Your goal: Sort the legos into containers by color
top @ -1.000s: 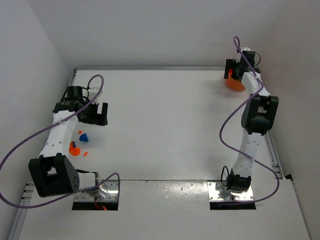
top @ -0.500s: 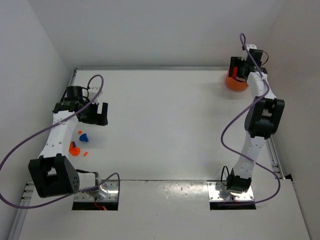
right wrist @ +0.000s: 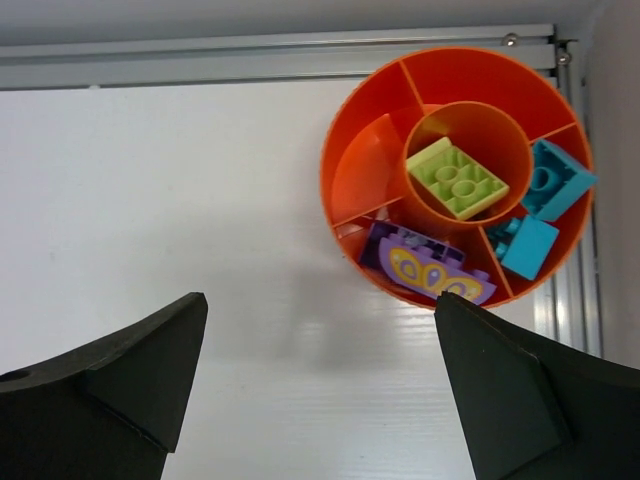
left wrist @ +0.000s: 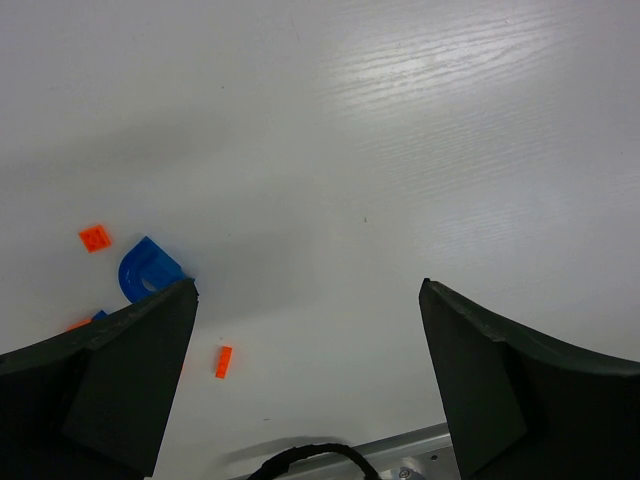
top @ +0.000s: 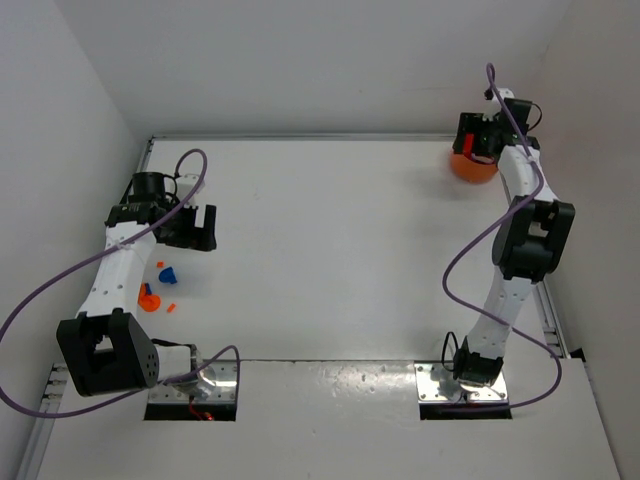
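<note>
A white table (top: pixel 320 260) is seen, enclosed by a white back wall (top: pixel 300 70) and by white side walls at its left (top: pixel 50 150) and right (top: pixel 610 200). A metal rail (right wrist: pixel 250 62) is laid along the table's far edge, and a second rail (top: pixel 553 318) is fixed along its right edge. At the far right corner, a small screw (right wrist: pixel 511 40) is set in the far rail. Faint streaks are shown on the table's surface in the left wrist view.

No text, label, brand or number can be read in any view. The purple brick (right wrist: pixel 425 265) in the orange tub (right wrist: pixel 365 165) carries a yellow printed pattern (loops, not legible as letters).
</note>
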Tool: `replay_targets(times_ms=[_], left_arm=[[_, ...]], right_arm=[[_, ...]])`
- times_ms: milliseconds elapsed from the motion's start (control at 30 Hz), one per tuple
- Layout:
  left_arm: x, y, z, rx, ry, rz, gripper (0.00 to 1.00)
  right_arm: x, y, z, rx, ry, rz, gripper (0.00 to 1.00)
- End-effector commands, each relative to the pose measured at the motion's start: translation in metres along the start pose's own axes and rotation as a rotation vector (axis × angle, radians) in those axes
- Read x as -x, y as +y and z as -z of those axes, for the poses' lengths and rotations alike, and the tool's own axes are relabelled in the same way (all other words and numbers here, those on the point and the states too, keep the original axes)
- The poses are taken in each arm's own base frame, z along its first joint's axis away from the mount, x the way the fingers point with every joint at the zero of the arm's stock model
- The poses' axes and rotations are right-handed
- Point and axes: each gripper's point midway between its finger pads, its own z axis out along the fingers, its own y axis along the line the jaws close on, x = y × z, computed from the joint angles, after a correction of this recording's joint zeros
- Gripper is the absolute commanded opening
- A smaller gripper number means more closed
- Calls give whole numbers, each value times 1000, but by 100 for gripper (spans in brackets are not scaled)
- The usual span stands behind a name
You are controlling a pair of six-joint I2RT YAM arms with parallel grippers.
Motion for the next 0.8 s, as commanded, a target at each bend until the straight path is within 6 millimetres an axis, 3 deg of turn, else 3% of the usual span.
replay_targets(times_ms=[0,100,267,333,367,633,700,767], left_arm=[[16,1,10,4,-71,0,100],[16,1,10,4,-71,0,100],[15,1,8,2,-62,3,100],[15,1,8,2,-62,3,100],[14,2,5,-1,-54,5,100],[17,1,5,-10,-56,14,100],[17,1,5,-10,-56,14,100],[14,0,3,-12,-47,17,100]], right_arm=[[22,16,2,68,-56,-55,96],[20,26,-10,103,-57,-76,98],[35,31,-22,112,-98,-84,100],[27,40,-33,117,-79,-78,100],[33,40,-32,117,-98,-74,100],[29,55,-52,103,-96,-56,100],[27,50,-59,80,-96,-48,100],[33,53,-58,75,-114,-32,100]])
